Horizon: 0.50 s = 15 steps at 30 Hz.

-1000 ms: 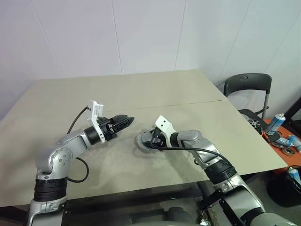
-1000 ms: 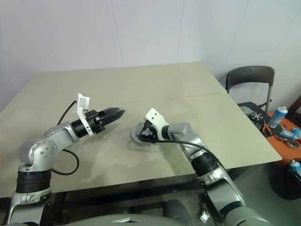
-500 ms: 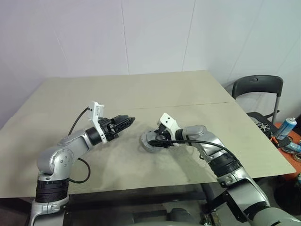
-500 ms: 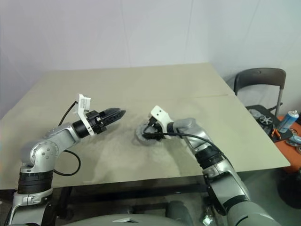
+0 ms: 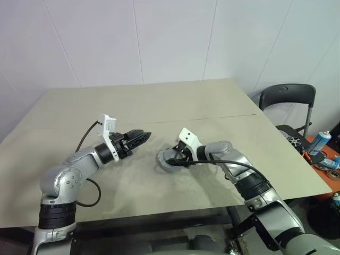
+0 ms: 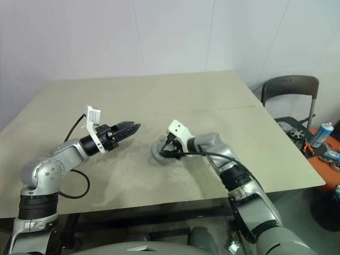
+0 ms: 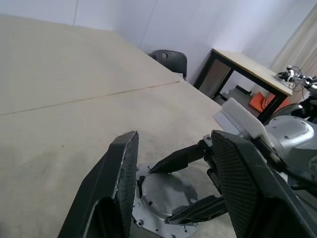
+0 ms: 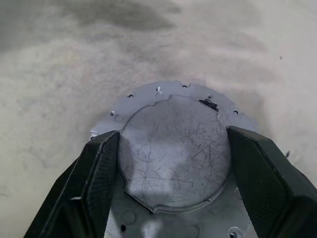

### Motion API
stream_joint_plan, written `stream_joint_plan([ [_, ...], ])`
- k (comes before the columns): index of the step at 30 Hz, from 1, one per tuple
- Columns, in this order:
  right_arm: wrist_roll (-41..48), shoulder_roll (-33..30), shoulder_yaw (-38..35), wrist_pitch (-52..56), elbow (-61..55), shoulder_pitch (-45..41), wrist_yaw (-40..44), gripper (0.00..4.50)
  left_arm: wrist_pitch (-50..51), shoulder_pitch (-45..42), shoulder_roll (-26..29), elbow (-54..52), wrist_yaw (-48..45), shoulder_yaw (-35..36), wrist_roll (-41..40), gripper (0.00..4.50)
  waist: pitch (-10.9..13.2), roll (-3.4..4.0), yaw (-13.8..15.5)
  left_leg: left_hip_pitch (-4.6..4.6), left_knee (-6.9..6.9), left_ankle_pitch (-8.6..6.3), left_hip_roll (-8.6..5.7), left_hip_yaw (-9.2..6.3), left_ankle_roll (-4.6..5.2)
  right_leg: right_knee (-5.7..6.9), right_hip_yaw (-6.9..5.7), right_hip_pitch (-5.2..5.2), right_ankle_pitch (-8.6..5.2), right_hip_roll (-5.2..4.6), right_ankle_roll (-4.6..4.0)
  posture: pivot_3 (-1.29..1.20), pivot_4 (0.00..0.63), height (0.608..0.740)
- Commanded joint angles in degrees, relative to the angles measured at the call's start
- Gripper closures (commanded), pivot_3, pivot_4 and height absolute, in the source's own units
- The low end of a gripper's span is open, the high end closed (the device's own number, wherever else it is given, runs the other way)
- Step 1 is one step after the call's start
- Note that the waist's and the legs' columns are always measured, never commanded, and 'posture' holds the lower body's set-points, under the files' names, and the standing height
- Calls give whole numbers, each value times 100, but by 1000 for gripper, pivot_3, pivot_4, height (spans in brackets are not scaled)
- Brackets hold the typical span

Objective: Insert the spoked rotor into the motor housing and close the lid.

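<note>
The right hand (image 5: 171, 159) grips the lid (image 8: 173, 148) on the worktop (image 5: 159, 106), fingers closed on its rim. The left hand (image 5: 142, 136) hovers nearby, spread, empty.

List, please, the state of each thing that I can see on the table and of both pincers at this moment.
lid: lying flat on the notched grey disc, on the table, between the right pincer's fingers.
notched grey disc: flat on the table, under the lid.
right pincer: closed on the lid, fingers against its two sides.
left pincer: open, empty, above the table, apart from the disc.
</note>
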Motion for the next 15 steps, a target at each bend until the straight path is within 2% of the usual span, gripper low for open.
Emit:
stream_joint_plan([
  [1,-350,-241,268,559,717,328,-89,1414,-147,-192,75,49,-107,-25,69,2031,14,-45,15,17,1,0,-6,2,0,30,5,-4,0,-9,0,0,0,740],
  [4,-361,-430,250,515,741,443,3,1414,-251,-306,-32,289,-199,-414,345,2031,15,-54,41,55,1,0,-22,3,-1,73,13,9,0,-15,0,0,0,740],
  [11,-400,-815,470,412,268,797,277,1414,-532,-839,-373,1254,-763,-1347,939,2031,12,-53,189,33,5,-1,-65,-8,-1,45,11,17,-1,-24,0,0,0,740],
  [15,-349,-760,344,537,278,810,158,1414,-758,-1215,-577,2063,-1100,-1608,1259,2031,0,-97,182,23,0,-11,-89,-10,12,48,14,17,0,-54,2,0,0,740],
])
